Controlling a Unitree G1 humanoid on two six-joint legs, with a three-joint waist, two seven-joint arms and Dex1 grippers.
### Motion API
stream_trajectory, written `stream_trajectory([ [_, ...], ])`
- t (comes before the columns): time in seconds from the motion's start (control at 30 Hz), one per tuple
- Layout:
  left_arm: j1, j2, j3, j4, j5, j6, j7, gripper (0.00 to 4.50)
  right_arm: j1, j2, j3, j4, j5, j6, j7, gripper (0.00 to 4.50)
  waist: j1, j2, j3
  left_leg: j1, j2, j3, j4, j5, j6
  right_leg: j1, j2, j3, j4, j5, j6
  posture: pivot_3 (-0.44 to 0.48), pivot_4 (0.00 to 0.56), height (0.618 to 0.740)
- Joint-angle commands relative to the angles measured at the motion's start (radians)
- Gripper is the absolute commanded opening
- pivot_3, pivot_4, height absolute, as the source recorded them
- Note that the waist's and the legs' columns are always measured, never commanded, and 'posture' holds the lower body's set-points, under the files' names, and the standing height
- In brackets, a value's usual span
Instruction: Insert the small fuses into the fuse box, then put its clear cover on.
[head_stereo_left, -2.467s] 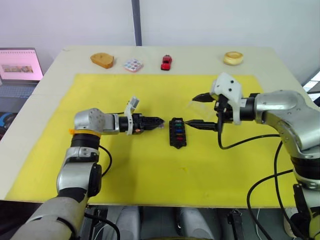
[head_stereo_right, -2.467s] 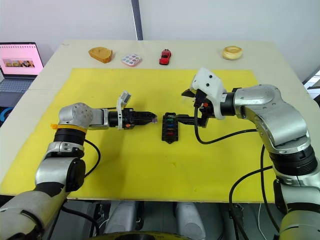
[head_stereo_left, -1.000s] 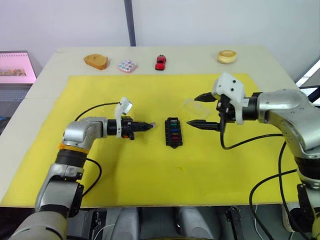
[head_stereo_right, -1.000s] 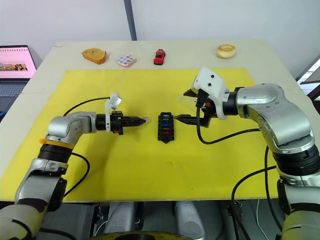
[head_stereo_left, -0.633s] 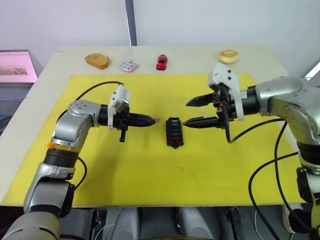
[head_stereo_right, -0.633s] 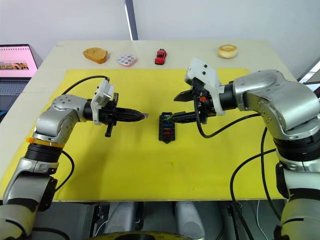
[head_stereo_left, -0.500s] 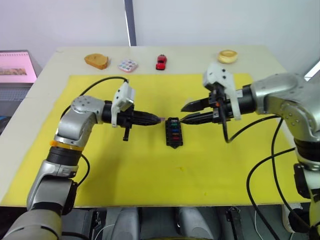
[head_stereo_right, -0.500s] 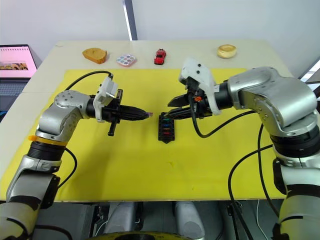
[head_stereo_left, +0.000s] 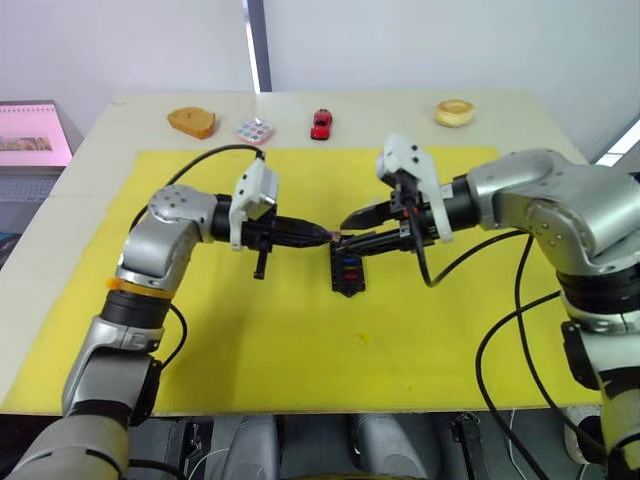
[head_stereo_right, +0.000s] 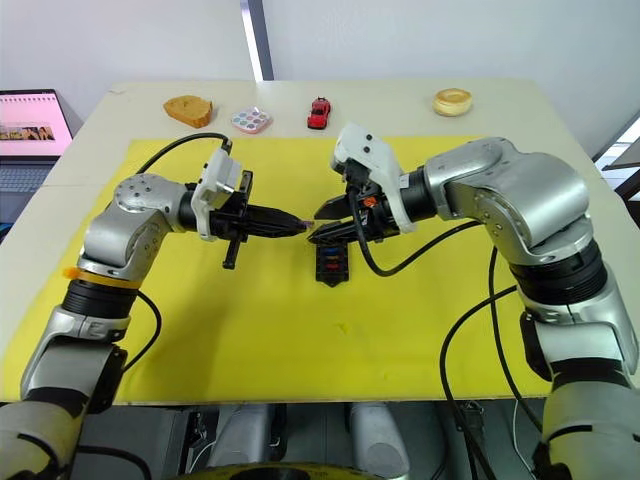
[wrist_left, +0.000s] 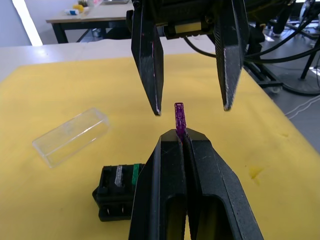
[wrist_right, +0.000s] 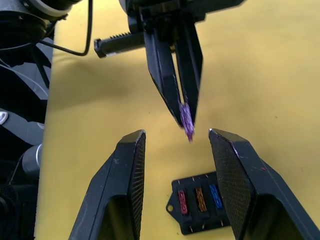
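Left gripper (wrist_left: 181, 139) pinching purple fuse (wrist_left: 179, 116), levelled toward 3 o'clock; right gripper (wrist_right: 175, 137) spread (tips flanking it), above fuse box (head_stereo_left: 347, 273).

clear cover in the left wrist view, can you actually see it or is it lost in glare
Left wrist view: the clear cover reads plainly on the yellow mat, its edges catching pale highlights; no glare hides it. The purple fuse in the left gripper fingers is also crisp.

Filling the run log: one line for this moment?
left gripper: shut on purple fuse | right gripper: open around it | fuse box: below | clear cover: off
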Motion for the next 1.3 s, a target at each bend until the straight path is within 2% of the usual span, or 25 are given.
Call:
stream_trajectory([
  [0.03, -0.024, 0.003, 0.002, -0.023, 0.001, -0.018, -0.004, 0.00, -0.026, 0.009, -0.012, -0.006, -0.005, -0.020, -0.009, 2.12, 0.000, 0.000, 0.000, 0.000, 0.000, 0.000, 0.000, 0.000, 0.000, 0.000, 0.000, 0.000, 0.000, 0.000, 0.000, 0.000, 0.150, 0.740],
  [0.23, -0.020, 0.005, 0.000, -0.024, 0.007, -0.026, 0.001, 0.00, -0.029, 0.009, -0.006, -0.002, -0.009, -0.035, -0.009, 2.12, 0.000, 0.000, 0.000, 0.000, 0.000, 0.000, 0.000, 0.000, 0.000, 0.000, 0.000, 0.000, 0.000, 0.000, 0.000, 0.000, 0.150, 0.740],
  [0.33, -0.021, 0.006, -0.002, -0.018, 0.012, -0.034, 0.001, 0.00, -0.029, 0.010, -0.003, 0.001, -0.011, -0.042, -0.008, 1.33, 0.000, 0.000, 0.000, 0.000, 0.000, 0.000, 0.000, 0.000, 0.000, 0.000, 0.000, 0.000, 0.000, 0.000, 0.000, 0.000, 0.150, 0.740],
  [0.4, -0.021, 0.009, -0.004, -0.013, 0.020, -0.043, 0.002, 0.00, -0.030, 0.011, -0.001, 0.003, -0.013, -0.047, -0.007, 0.37, 0.000, 0.000, 0.000, 0.000, 0.000, 0.000, 0.000, 0.000, 0.000, 0.000, 0.000, 0.000, 0.000, 0.000, 0.000, 0.000, 0.150, 0.740],
  [0.43, -0.021, 0.010, -0.005, -0.010, 0.024, -0.048, 0.001, 0.00, -0.030, 0.012, 0.000, 0.004, -0.014, -0.050, -0.007, 0.05, 0.000, 0.000, 0.000, 0.000, 0.000, 0.000, 0.000, 0.000, 0.000, 0.000, 0.000, 0.000, 0.000, 0.000, 0.000, 0.000, 0.150, 0.740],
  [0.67, -0.021, 0.013, -0.013, 0.002, 0.044, -0.066, 0.003, 0.00, -0.032, 0.010, -0.004, 0.001, -0.014, -0.054, -0.003, 0.05, 0.000, 0.000, 0.000, 0.000, 0.000, 0.000, 0.000, 0.000, 0.000, 0.000, 0.000, 0.000, 0.000, 0.000, 0.000, 0.000, 0.150, 0.740],
  [0.73, -0.030, 0.019, -0.027, 0.011, 0.064, -0.024, 0.027, 0.00, -0.031, 0.010, -0.001, 0.003, -0.019, -0.060, -0.003, 0.05, 0.000, 0.000, 0.000, 0.000, 0.000, 0.000, 0.000, 0.000, 0.000, 0.000, 0.000, 0.000, 0.000, 0.000, 0.000, 0.000, 0.150, 0.740],
  [0.8, -0.064, -0.003, -0.032, 0.064, 0.101, 0.033, 0.112, 0.00, -0.022, -0.002, 0.017, 0.018, -0.070, -0.135, 0.007, 0.05, 0.002, 0.000, 0.000, 0.000, 0.000, 0.000, 0.000, 0.000, 0.000, 0.000, 0.000, 0.000, 0.000, 0.000, 0.000, 0.000, 0.150, 0.740],
  [0.9, -0.075, -0.021, -0.035, 0.128, 0.124, 0.009, 0.144, 0.93, -0.032, -0.014, 0.056, 0.121, -0.175, -0.280, 0.037, 0.00, 0.000, 0.000, 0.000, 0.000, 0.000, 0.000, 0.001, 0.000, 0.000, 0.000, 0.000, 0.000, 0.000, 0.000, 0.000, 0.000, 0.150, 0.740],
  [1.0, -0.072, -0.041, -0.057, 0.176, 0.152, -0.017, 0.144, 2.45, -0.041, -0.027, 0.104, 0.229, -0.274, -0.441, 0.103, 0.00, -0.003, 0.000, 0.000, 0.000, 0.000, 0.001, 0.000, 0.000, 0.001, -0.001, 0.000, 0.000, 0.000, 0.000, 0.000, 0.000, 0.150, 0.740],
  [1.13, -0.082, -0.071, -0.086, 0.243, 0.188, -0.041, 0.137, 4.45, -0.069, 0.012, 0.138, 0.371, -0.339, -0.546, 0.174, 0.00, -0.001, 0.000, 0.000, -0.001, 0.000, 0.001, -0.001, 0.000, 0.001, -0.002, 0.000, 0.000, 0.000, 0.000, 0.000, 0.000, 0.150, 0.740],
  [1.3, -0.090, -0.085, -0.106, 0.272, 0.212, -0.054, 0.118, 4.48, -0.083, 0.071, 0.167, 0.513, -0.408, -0.645, 0.226, 0.00, -0.001, 0.000, 0.000, -0.002, 0.000, 0.001, -0.001, 0.000, 0.000, -0.003, 0.000, 0.001, 0.001, 0.000, 0.000, 0.000, 0.150, 0.740],
])
